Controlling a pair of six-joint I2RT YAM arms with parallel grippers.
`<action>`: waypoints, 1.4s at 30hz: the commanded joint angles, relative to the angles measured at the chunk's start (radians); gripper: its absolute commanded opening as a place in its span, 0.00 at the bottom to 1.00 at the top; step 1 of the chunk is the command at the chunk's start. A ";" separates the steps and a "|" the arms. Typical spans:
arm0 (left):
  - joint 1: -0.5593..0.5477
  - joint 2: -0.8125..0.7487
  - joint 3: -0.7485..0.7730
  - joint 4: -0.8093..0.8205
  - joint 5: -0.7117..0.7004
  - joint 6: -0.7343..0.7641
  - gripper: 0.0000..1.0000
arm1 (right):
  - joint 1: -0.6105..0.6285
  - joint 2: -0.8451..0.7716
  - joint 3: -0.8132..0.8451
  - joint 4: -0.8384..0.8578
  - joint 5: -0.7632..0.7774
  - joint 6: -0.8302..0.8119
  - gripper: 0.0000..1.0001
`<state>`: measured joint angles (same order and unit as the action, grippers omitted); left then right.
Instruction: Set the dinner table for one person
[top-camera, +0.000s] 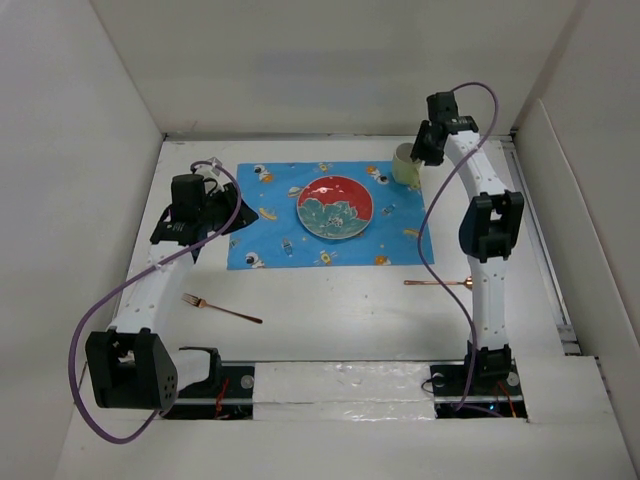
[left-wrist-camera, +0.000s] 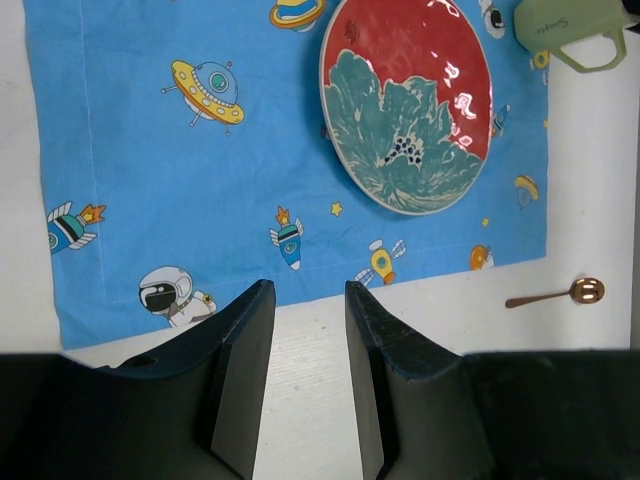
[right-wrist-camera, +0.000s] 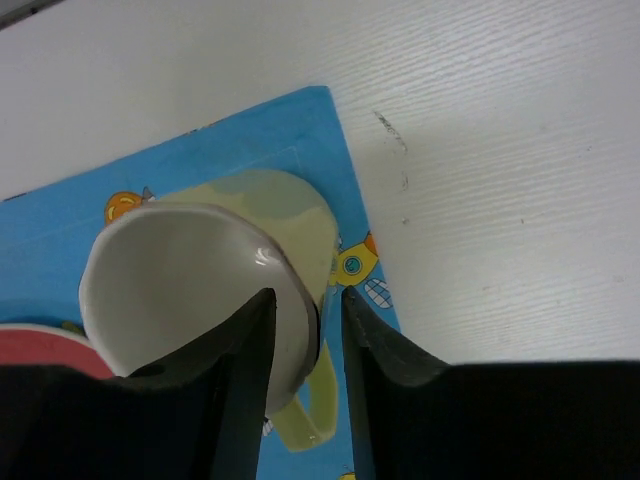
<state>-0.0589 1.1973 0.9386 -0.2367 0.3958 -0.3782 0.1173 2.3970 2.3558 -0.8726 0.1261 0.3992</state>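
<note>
The white dinner table carries a blue cartoon mat. A red and teal plate lies at the mat's middle. A pale green mug stands upright on the mat's far right corner. My right gripper is open and straddles the mug's rim by its handle, one finger inside and one outside with a gap. My left gripper is open and empty over bare table at the mat's left edge. A copper fork lies near left, and a copper spoon near right.
White wall panels close in the table on the left, back and right. The arm bases and a foil-covered rail sit along the near edge. A purple cable hangs beside the right arm.
</note>
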 joint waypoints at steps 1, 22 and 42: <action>0.002 -0.019 -0.009 0.019 0.002 0.002 0.32 | 0.010 -0.059 0.068 0.041 -0.016 0.010 0.45; 0.002 -0.057 -0.043 0.036 0.095 -0.028 0.00 | -0.160 -1.161 -1.439 0.308 -0.025 0.236 0.00; -0.010 -0.110 -0.101 0.059 0.181 -0.050 0.28 | -0.171 -1.018 -1.623 0.319 -0.043 0.394 0.45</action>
<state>-0.0647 1.1282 0.8398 -0.2108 0.5510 -0.4309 -0.0513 1.3464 0.6991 -0.5987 0.0738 0.7559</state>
